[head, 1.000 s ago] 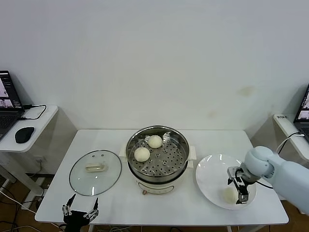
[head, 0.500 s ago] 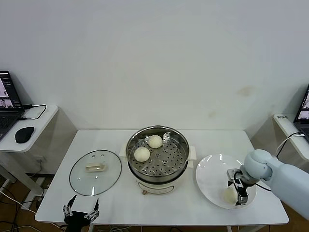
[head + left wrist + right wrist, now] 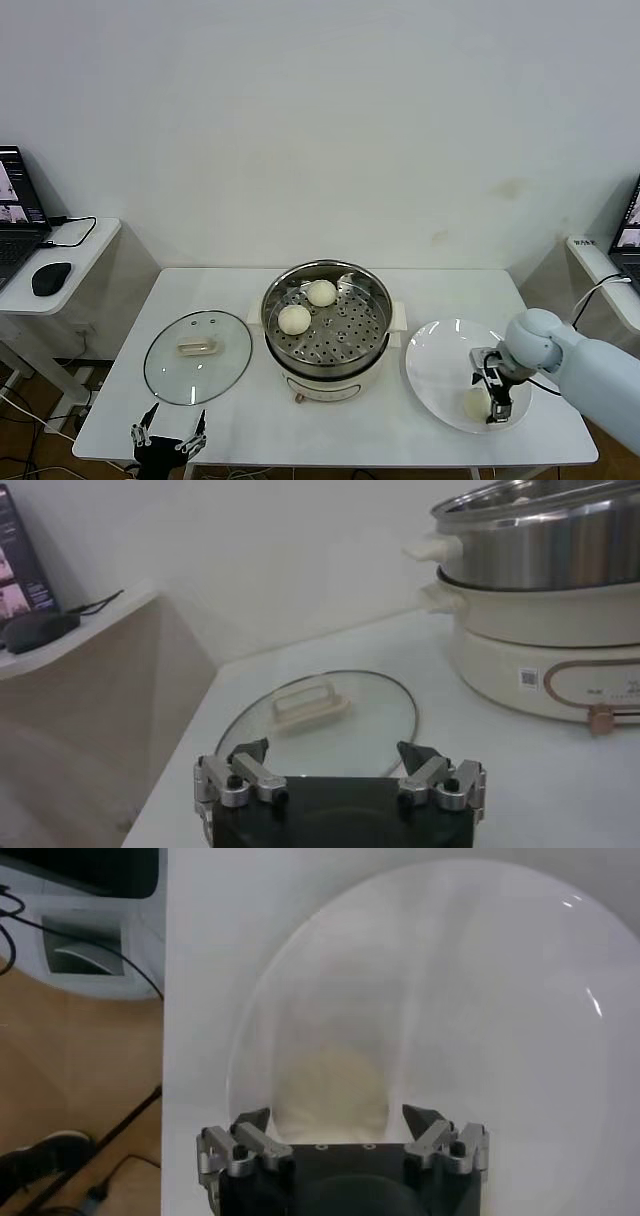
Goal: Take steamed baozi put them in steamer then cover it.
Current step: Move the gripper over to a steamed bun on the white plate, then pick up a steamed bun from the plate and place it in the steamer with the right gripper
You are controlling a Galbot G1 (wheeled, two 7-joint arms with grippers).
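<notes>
Straddling the baozi [image 3: 476, 403] on the plate [image 3: 440, 372] at lower right, our right gripper [image 3: 493, 398] is spread; we squeeze gently, centred.

Baozi [image 3: 330, 1091] partly behind right gripper [image 3: 337, 1120]

Steamer [image 3: 327, 318]: shiny polished steel with a perforated tray, glossy cream base. Cover [image 3: 197, 356]: clear glass, metal rim, matt cream handle. Plate [image 3: 435, 372]: glossy white. Baozi [image 3: 294, 319]: smooth, matt dough. Worktop [image 3: 230, 290]: smooth matt white
</notes>
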